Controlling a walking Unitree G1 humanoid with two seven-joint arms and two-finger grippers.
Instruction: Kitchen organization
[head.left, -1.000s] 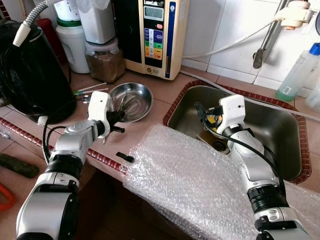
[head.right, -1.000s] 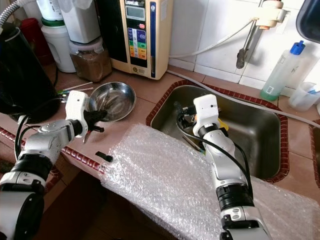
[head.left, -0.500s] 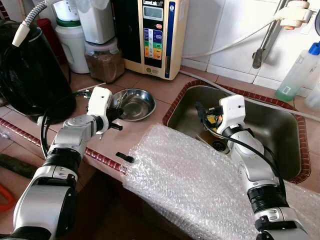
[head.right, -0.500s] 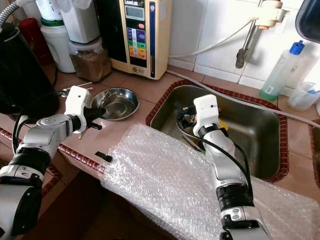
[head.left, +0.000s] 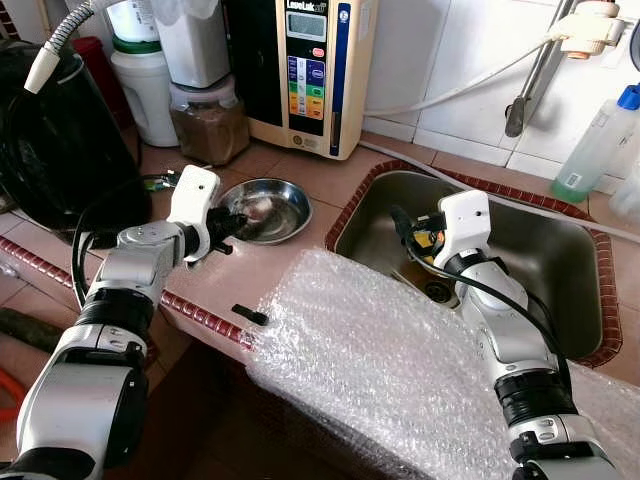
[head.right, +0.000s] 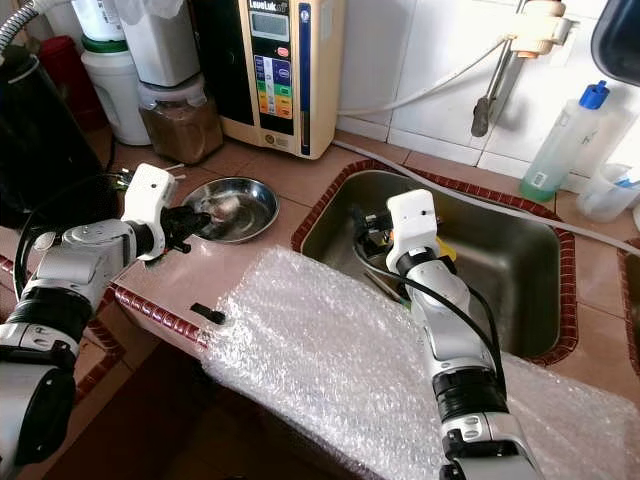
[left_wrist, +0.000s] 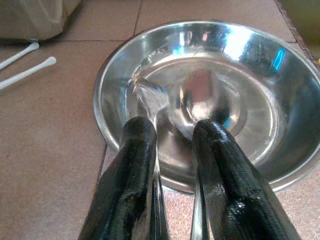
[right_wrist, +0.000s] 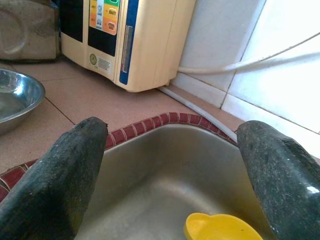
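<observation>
A round steel bowl lies on the tiled counter left of the sink. My left gripper is at the bowl's near-left rim. In the left wrist view its fingers are parted around thin metal cutlery, whose tip reaches into the steel bowl. My right gripper hangs open over the sink's left side, nothing between its fingers. A yellow piece lies in the sink below it.
A bubble wrap sheet drapes over the counter's front edge, with a small black part beside it. A water purifier, a jar and a black pot stand at the back. A bottle stands right of the tap.
The bowl was tipped toward me a second ago and now lies flat. My left gripper has shifted slightly at its rim. The right arm has not moved.
</observation>
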